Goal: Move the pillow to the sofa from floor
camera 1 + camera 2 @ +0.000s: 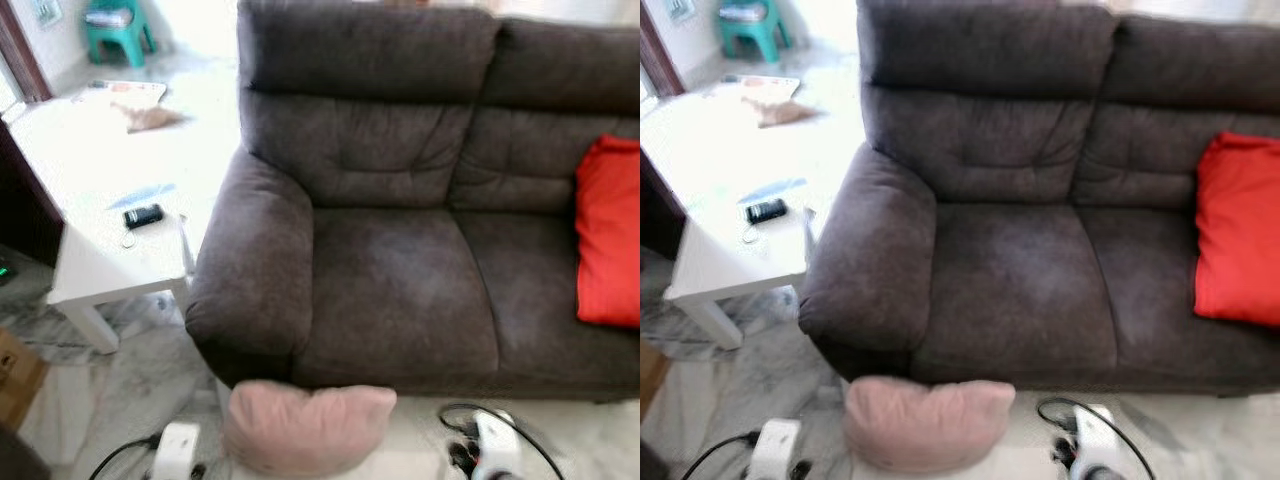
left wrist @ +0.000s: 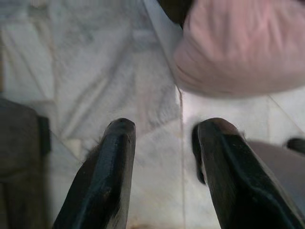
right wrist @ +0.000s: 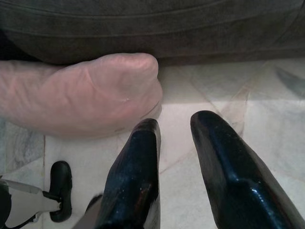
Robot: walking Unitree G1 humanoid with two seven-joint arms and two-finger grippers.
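**Both grippers low on either side of the pink pillow**

I'm looking down at the pink pillow (image 1: 305,428), which lies on the marble floor (image 1: 130,390), tight against the front base of the dark grey sofa (image 1: 400,290). My left arm (image 1: 175,452) sits low at the pillow's left end, my right arm (image 1: 492,445) low to its right. On the left wrist camera, the left gripper (image 2: 162,143) points down at the tiles with its fingers spread apart, nothing between them, pillow just ahead. The right gripper (image 3: 174,131) is parted too, empty, one finger (image 3: 136,176) close to the pillow's corner. A red cushion (image 1: 608,232) rests on the sofa seat. A white side table (image 1: 100,190) stands left.
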